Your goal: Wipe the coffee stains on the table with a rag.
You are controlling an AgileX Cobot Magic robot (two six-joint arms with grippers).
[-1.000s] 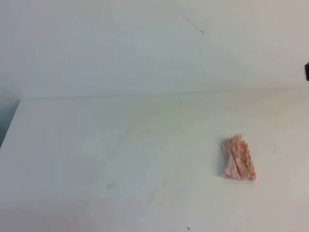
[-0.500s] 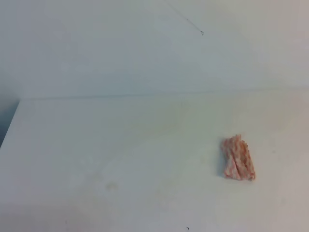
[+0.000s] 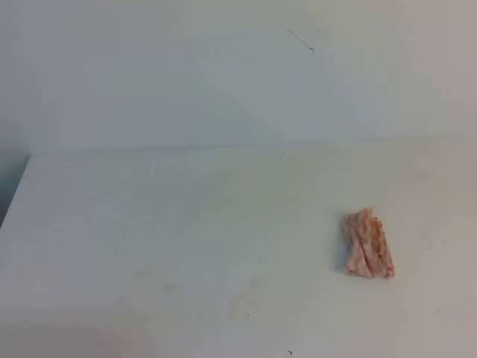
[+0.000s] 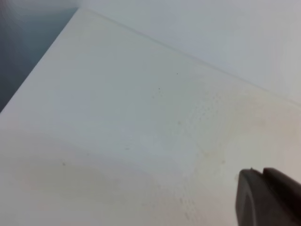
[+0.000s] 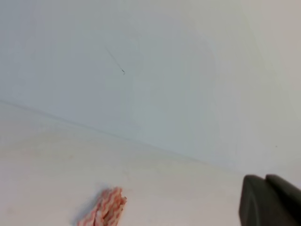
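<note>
only a dark corner of each gripper shows at the lower right of its wrist view, the left (image 4: 268, 197) too cut off to tell how its fingers stand, the right (image 5: 270, 200) with fingers pressed together, holding nothing. no clear stain shows on the bench (image 3: 149, 224), only faint yellowish marks. the rag (image 3: 367, 244) lies alone right of centre, its long axis running front to back, tilted slightly; the right wrist view cuts it off.

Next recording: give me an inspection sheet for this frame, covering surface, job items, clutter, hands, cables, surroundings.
Surface: white table, faint yellowish marks near the front.
Job items: rag bunched, lying free on the right; no clear coffee stain seen.
Clutter: nothing seen.
Hands: absent from the high view; left hand and right hand show only as dark tips in the wrist views, the right shut and empty.
Cables: nothing seen.
Surroundings: pale wall behind the table.
</note>
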